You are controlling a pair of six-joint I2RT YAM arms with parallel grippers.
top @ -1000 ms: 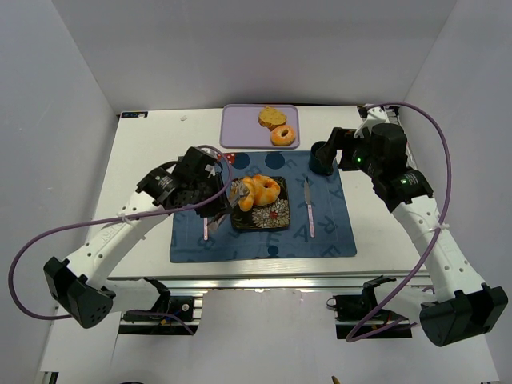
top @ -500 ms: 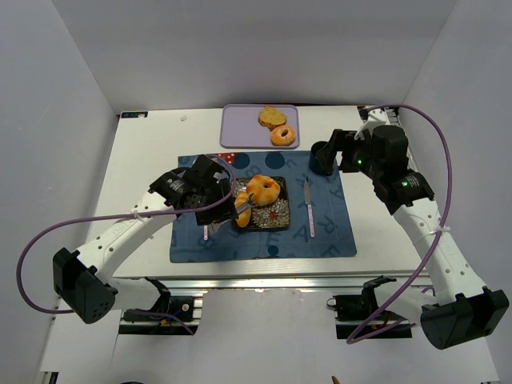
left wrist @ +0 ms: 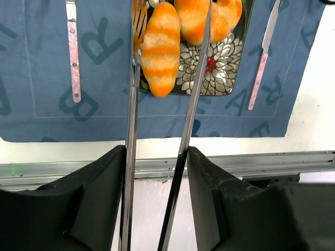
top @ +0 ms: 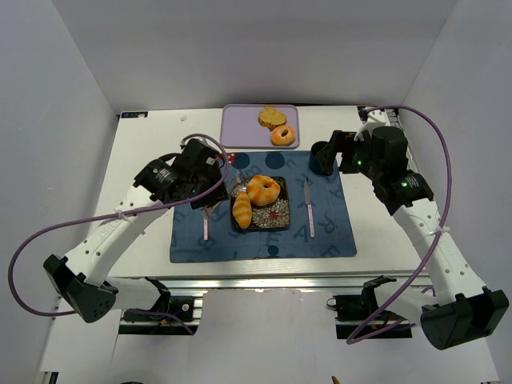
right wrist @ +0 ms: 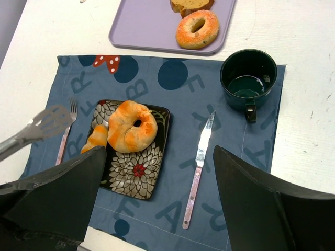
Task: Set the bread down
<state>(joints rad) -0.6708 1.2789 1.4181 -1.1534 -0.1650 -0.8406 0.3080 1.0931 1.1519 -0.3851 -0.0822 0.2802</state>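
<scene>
A striped orange bread roll (top: 242, 210) lies on the left side of the black flowered plate (top: 277, 214), beside a ring-shaped bread (top: 263, 190). My left gripper (top: 206, 178) is part open, holding metal tongs (top: 232, 189). In the left wrist view the tongs' arms (left wrist: 192, 99) are spread, with the roll (left wrist: 159, 49) between and below them, not pinched. My right gripper (top: 342, 154) is open and empty, hovering by the dark cup (top: 322, 158). The right wrist view shows the roll (right wrist: 96, 138), the ring bread (right wrist: 132, 125) and the tongs' tip (right wrist: 49, 120).
A blue placemat (top: 328, 232) holds a fork (top: 206, 228) left of the plate and a knife (top: 310, 212) to its right. A lilac tray (top: 240, 128) at the back holds a doughnut (top: 282, 135) and a bread slice (top: 271, 118).
The tongs brought the striped roll over the plate's left side, opened and let it go. The left gripper then drew back up and to the left. The right arm stayed still.
</scene>
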